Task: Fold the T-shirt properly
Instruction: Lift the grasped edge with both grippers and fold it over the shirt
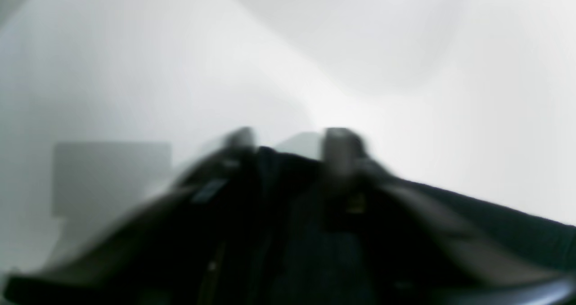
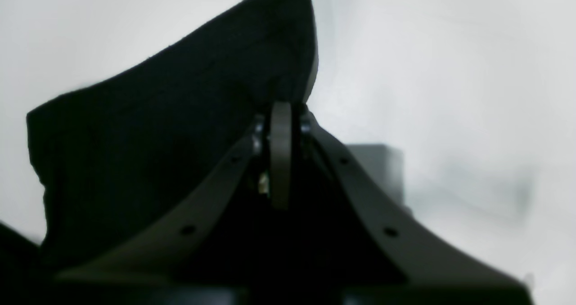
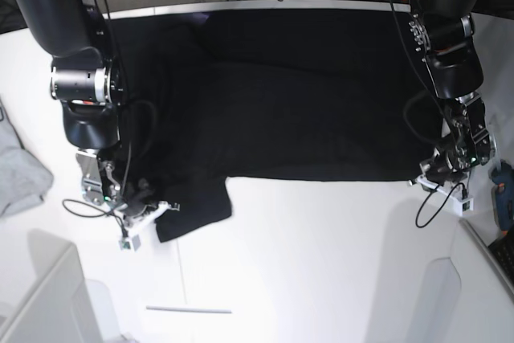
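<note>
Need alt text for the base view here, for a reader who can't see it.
A black T-shirt lies spread across a white table, seen from above, with a robot arm at each side. The right gripper pinches the sleeve end, the left gripper sits at the opposite hem corner, and a light grey garment lies at the picture's left edge.

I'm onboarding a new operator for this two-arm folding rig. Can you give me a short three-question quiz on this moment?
1. True or false: the right gripper is shut on the large plain black cloth T-shirt.
2. Which garment lies at the base view's left edge? A) a light grey garment B) a red towel C) blue jeans
3. Fill in: the T-shirt lies spread on a ____ table.

Key:
1. True: black cloth rises from between the closed fingers.
2. A, the light grey garment.
3. White; see the table.
</note>
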`<state>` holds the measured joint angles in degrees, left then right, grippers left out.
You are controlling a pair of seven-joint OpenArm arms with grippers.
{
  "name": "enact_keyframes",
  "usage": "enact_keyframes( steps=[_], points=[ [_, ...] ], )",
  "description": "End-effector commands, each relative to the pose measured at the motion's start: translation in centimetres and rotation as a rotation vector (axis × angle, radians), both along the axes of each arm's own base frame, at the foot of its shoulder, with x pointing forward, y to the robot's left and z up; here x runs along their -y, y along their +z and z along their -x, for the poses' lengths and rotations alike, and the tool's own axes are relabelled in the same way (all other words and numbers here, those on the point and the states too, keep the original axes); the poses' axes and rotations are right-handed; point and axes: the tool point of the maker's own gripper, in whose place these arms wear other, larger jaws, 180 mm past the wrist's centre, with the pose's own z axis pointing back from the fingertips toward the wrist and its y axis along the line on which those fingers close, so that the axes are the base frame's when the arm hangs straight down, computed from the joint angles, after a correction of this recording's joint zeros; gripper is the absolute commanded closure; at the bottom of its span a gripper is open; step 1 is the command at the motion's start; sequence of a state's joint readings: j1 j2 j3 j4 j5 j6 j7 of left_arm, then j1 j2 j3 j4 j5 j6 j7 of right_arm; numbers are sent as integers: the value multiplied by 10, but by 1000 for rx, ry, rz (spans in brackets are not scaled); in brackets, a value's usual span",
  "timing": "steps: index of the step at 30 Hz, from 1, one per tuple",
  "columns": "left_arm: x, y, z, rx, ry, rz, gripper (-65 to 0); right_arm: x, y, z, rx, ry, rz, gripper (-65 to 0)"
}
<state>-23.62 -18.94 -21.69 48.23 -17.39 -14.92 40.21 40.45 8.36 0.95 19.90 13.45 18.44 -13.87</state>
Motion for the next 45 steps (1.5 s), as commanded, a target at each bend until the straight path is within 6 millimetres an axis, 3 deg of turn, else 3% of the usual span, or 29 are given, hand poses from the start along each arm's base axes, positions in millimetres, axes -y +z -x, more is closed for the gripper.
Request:
enact_keyframes(
  steps=[1, 3, 9, 14, 21, 27, 36, 41, 45],
  points=[
    [0, -1, 3, -34, -7, 4, -76, 5, 22, -18, 54, -4, 5, 0],
    [0, -1, 3, -34, -10, 3, 0, 4, 26, -20, 66, -2, 4, 0],
    [-1, 5, -1, -20, -6, 7, 0, 3, 53, -34, 163, 13, 19, 0],
    [-2, 30, -12, 51, -25, -33, 0, 3, 60, -31, 178, 28, 35, 0],
    [6, 54, -11, 76, -66, -52, 0, 2, 66, -22, 201, 46, 56, 0],
    [17, 82, 17, 160, -75, 34, 0, 10, 67, -10, 228, 48, 79, 0],
    [18, 106, 70, 159, -99, -55, 0, 34, 87, 11, 287, -46, 109, 0],
    [20, 109, 97, 136, -82, -47, 0, 40, 99, 32, 301, -58, 126, 0],
    [39, 104, 111, 140, -124, 47, 0, 38, 99, 50, 270, -39, 149, 0]
  ],
)
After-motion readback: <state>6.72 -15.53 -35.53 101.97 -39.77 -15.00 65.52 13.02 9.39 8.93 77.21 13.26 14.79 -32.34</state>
